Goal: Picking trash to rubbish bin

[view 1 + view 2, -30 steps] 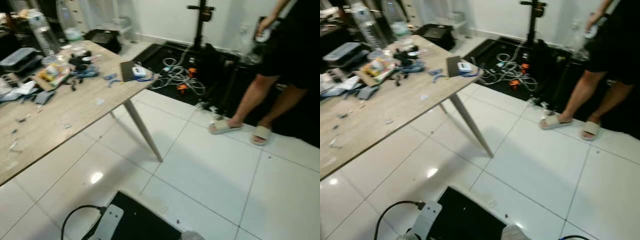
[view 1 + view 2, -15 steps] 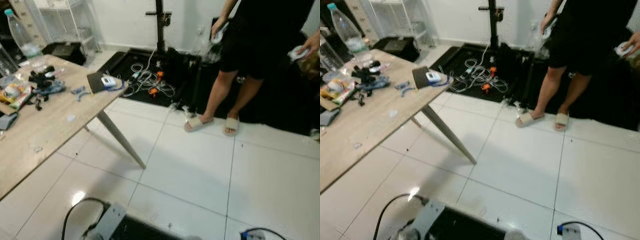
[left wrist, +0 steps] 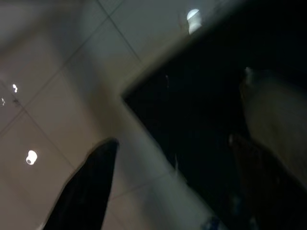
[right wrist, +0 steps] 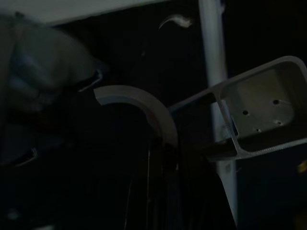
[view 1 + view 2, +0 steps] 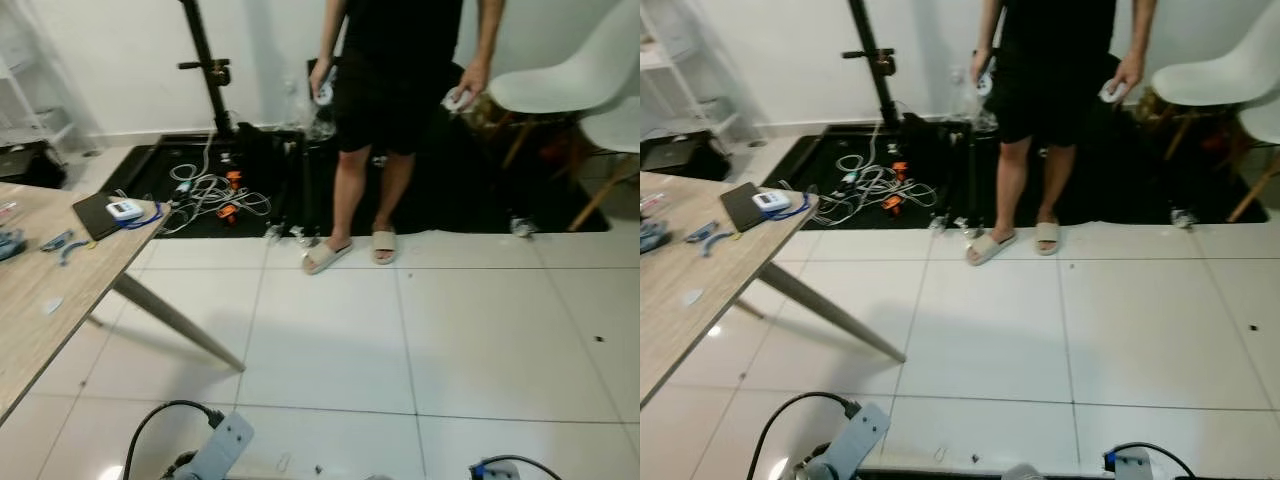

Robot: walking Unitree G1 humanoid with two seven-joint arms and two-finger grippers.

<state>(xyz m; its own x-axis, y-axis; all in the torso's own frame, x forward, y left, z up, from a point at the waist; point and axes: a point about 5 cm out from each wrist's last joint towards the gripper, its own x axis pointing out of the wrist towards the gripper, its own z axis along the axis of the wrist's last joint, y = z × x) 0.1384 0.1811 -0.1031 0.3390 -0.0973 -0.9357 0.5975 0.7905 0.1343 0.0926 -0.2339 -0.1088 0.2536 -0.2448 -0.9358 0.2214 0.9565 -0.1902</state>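
Small pale scraps [image 5: 50, 303] lie on the wooden table [image 5: 30, 340] at my left, near blue-handled tools [image 5: 62, 243]. A tiny speck of litter [image 5: 283, 462] sits on the white floor tiles just before me. My left gripper [image 3: 172, 143] hangs low over the tiles beside a dark mat, open, with one black finger [image 3: 86, 187] plain to see and nothing between the two. My left arm's silver wrist [image 5: 222, 448] pokes in at the bottom edge. My right arm [image 5: 1130, 465] hangs idle; its wrist view is very dark, with a grey metal bracket [image 4: 254, 110].
A person [image 5: 400, 90] in black with pale sandals [image 5: 325, 257] stands straight ahead. A tangle of cables [image 5: 215, 195] and a black stand [image 5: 205, 80] sit on a black mat at the back left. White chairs [image 5: 570, 75] are at the right. Open tiles lie between.
The whole picture has swung to the right: the table has slid off to the left, and the person and the white chairs have come toward the middle. Both arms hang as before.
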